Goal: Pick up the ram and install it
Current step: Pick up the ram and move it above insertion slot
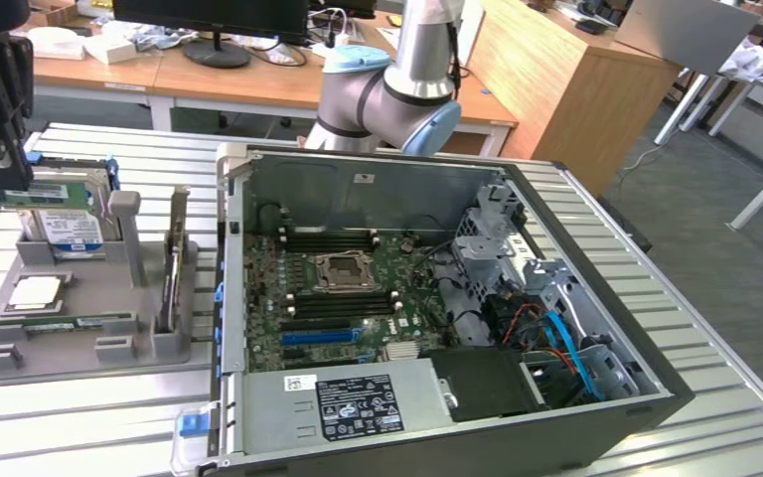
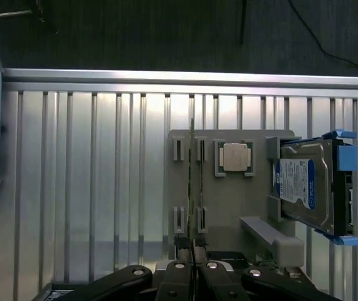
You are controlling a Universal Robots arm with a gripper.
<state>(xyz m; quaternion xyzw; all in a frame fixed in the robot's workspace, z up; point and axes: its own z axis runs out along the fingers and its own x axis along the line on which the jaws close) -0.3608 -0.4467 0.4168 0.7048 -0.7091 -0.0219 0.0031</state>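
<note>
The pick is judged done: the ram (image 1: 51,190) is clamped edge-on between the closed fingers of the gripper (image 2: 192,268). It is held level well above the grey tray (image 1: 83,350), near the edge of the table (image 1: 706,333) at the exterior view's left. Seating it calls for alignment with 1 black slot on the motherboard (image 1: 269,288) inside the open case (image 1: 355,179). The arm (image 1: 395,94) is reached sideways from the table's far edge, with the gripper pointed straight down.
</note>
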